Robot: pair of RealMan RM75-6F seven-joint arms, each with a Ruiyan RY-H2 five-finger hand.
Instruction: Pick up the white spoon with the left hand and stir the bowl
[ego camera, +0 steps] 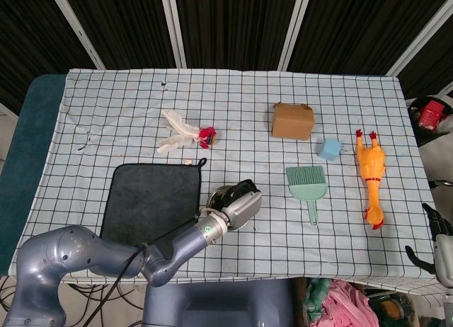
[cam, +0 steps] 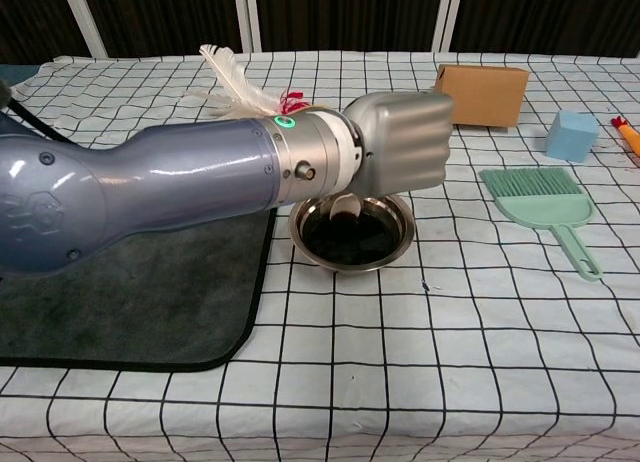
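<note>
Stirring is judged to be under way: the left hand [cam: 400,144] is held as a fist over the bowl [cam: 352,232], fingers [cam: 415,152] closed on the white spoon [cam: 345,204], whose tip is lowered into the dark contents. Farther off, the right hand [ego camera: 440,249] hangs beyond the tabletop [ego camera: 106,100] edge; its finger state cannot be told.
</note>
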